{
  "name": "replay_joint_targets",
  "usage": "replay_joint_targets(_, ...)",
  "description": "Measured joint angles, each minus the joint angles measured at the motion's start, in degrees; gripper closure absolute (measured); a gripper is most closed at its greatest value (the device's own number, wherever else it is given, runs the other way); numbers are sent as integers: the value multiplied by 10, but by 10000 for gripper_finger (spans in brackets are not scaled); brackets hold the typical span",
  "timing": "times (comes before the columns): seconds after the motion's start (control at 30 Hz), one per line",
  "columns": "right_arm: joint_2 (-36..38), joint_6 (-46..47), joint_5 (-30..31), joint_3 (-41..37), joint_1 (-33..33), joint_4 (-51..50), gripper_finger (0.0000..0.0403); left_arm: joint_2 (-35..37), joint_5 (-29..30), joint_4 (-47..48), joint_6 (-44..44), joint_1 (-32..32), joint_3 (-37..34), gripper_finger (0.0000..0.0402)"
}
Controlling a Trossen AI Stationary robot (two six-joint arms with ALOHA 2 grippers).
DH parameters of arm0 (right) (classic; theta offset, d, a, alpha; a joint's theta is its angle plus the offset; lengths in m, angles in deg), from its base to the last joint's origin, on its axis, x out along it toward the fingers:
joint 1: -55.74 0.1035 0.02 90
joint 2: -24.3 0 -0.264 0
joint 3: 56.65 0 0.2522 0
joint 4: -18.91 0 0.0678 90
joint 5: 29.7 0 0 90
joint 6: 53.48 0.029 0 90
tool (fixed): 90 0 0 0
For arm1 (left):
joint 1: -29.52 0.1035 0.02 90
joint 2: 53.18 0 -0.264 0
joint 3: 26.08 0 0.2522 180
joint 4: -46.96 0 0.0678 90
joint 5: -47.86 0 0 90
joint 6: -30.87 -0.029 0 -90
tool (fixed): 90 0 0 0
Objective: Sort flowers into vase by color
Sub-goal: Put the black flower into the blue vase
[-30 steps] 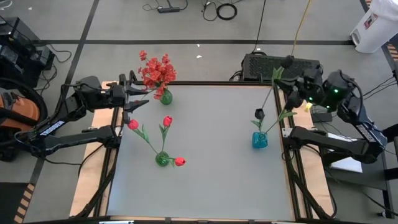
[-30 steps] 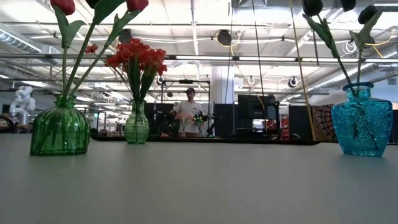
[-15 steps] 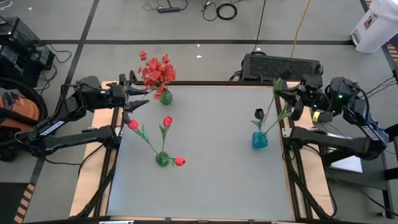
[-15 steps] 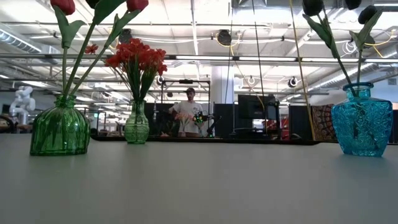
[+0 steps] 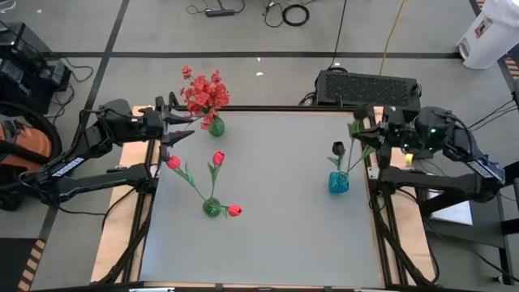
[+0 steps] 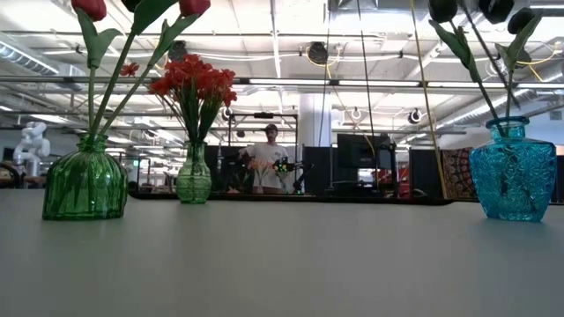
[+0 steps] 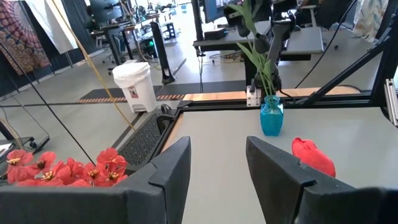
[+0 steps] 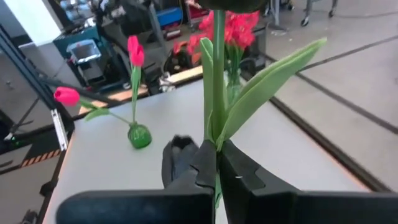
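— Jaws, left to right?
— Left gripper [image 5: 180, 126]: parted about halfway, empty, hanging over the table's left edge near the far corner. Right gripper [image 5: 366, 130]: pinched tight on the green stem of a leafy flower [image 8: 219, 93], over the right edge near the far corner. Hard to tell from above whether that stem's lower end reaches the blue vase [image 5: 338, 182].
— Flowers?
— Far left, against the back edge: small green vase [image 5: 216, 126] with the red blossom spray [image 5: 203, 91], just beside the left fingers. Nearer the front, left of centre: round green vase [image 5: 212, 208] with three red tulip buds [image 5: 217, 157] splayed out. Right side: blue vase close to the right edge, holding a black bloom [image 5: 337, 148] on a leaning stem.
— Room to move?
— Wide bare stretch between the green vases and the blue one, and all along the front edge. Tight only at the far-left corner, spray and fingers crowded together.
— Surface and room?
— Plain pale grey table [image 5: 276, 235], dark frame rails down both sides. Beyond the far edge, seen low: a person [image 6: 267, 158] standing well back, monitors, ceiling lights. Dark crate-like box [image 5: 367, 86] on the floor behind the far-right corner.
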State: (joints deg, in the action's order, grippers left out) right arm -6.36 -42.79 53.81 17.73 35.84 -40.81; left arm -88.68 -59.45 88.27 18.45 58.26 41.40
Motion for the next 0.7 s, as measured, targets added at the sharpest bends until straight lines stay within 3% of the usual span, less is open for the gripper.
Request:
replay_joint_targets(0.3, 2, 8, 4, -72, 41, 49, 402, 0, 0, 0, 0, 0, 0, 238)
replay_joint_targets(0.7, 16, 5, 4, -73, 51, 45, 402, 0, 0, 0, 0, 0, 0, 238)
